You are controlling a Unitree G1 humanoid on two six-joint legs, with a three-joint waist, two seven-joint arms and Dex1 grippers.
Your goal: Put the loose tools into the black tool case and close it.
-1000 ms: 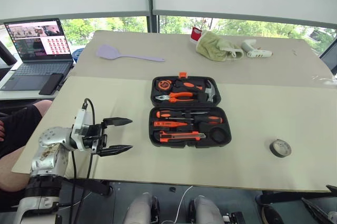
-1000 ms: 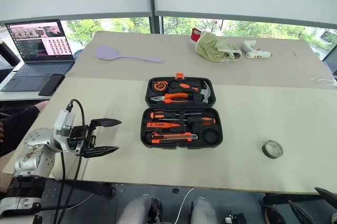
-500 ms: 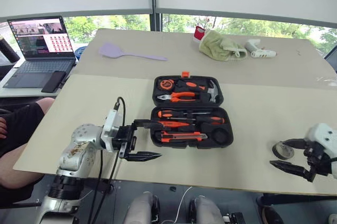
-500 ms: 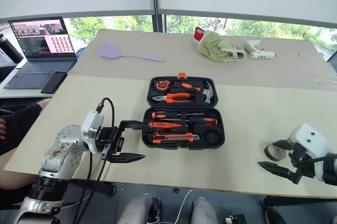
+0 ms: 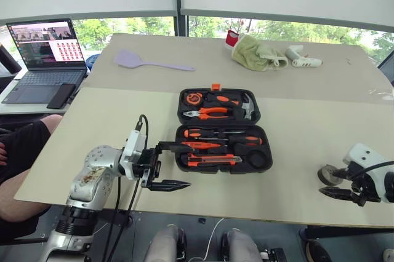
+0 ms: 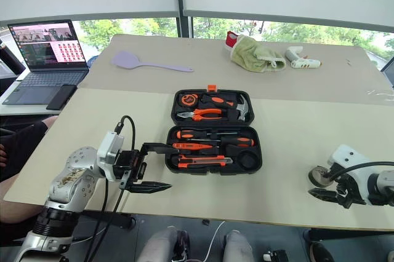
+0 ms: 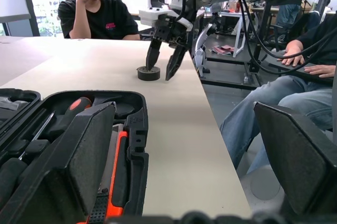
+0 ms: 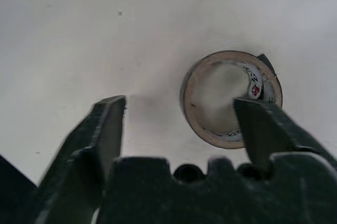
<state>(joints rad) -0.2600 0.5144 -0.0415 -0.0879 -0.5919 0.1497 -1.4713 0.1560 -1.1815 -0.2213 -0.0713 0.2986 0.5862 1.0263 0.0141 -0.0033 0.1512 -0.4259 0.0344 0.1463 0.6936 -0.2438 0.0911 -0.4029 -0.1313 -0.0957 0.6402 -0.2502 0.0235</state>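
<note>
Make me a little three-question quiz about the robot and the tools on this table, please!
1. True or false: the black tool case is closed.
2. Which thing is the right gripper reaching for: A the lilac spatula, B the tape roll, C the laptop?
3. Fill the gap: the left gripper is ____, holding nothing.

Key: 1 false; 2 B; 3 open.

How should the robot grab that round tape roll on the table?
Grip the tape roll across its ring wall, coming from above. It lies flat on the table with its hole facing up, so one finger can go inside the hole and one outside. The right gripper looks lined up for that.
</note>
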